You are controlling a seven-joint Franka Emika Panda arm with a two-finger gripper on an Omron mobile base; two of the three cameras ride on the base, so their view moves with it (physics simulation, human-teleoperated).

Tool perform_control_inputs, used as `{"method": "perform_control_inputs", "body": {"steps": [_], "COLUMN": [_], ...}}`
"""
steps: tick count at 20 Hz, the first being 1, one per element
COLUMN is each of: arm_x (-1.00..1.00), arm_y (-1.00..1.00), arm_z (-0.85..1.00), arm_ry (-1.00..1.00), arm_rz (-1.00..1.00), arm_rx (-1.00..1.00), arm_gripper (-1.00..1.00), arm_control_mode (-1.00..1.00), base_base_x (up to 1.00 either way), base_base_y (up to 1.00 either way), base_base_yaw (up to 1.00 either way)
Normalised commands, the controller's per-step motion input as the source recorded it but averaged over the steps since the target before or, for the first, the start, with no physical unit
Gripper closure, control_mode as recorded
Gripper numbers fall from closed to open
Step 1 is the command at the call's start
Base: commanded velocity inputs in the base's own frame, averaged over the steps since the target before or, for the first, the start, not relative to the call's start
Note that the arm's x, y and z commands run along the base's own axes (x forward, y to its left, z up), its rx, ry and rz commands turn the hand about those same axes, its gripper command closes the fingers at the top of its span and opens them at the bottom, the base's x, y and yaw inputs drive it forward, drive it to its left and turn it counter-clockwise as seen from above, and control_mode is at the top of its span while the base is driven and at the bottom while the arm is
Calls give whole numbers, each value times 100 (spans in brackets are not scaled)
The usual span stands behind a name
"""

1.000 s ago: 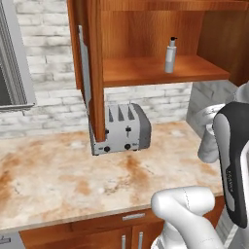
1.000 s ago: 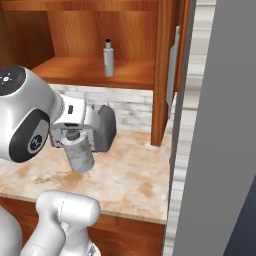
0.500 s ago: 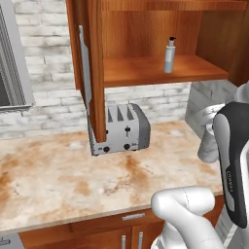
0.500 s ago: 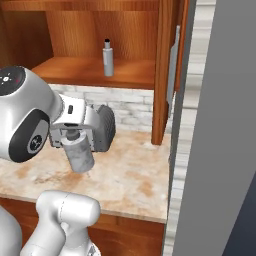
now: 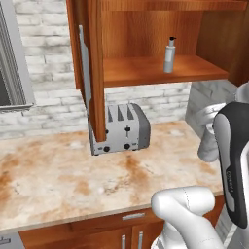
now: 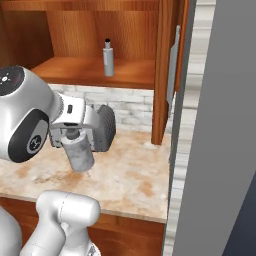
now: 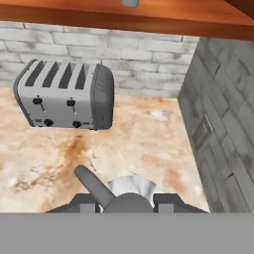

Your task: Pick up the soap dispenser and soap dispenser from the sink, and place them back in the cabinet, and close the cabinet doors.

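Altogether two soap dispensers: white one [image 5: 169, 55] shelved, marbled one [image 6: 79, 153] between fingers [image 6: 65, 138].

A home kitchen.
A toaster [image 5: 120, 129] stands on the marbled surface [image 5: 58, 175] against a whitewashed brick wall [image 5: 44, 48], beneath a wooden cabinet [image 5: 155, 73].

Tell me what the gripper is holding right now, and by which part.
The gripper holds the wide grey-white marbled soap dispenser near its top, around the grey pump.

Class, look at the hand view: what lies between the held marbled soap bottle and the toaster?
Nothing. In the hand view, bare marbled counter separates the grey-white soap dispenser, clamped in the gripper, from the toaster by the brick wall.
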Motion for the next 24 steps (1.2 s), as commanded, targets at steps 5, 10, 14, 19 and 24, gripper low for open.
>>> {"method": "perform_control_inputs", "body": {"steps": [5,10,14,19,24], "arm_x": [0,0,0,0,0], "arm_y": [15,16,7,4,15], "arm_z": [40,45,47,40,36], "arm_ry": [-8,-5,-2,-2,-2], "arm_rz": [0,0,0,0,1], "arm_rx": [0,0,0,0,0], "arm_gripper": [100,100,100,100,100], "arm_control_mode": [-100,-100,-100,-100,-100], "base_base_x": [0,0,0,0,0], "base_base_y": [0,0,0,0,0], "base_base_yaw": [0,0,0,0,0]}}
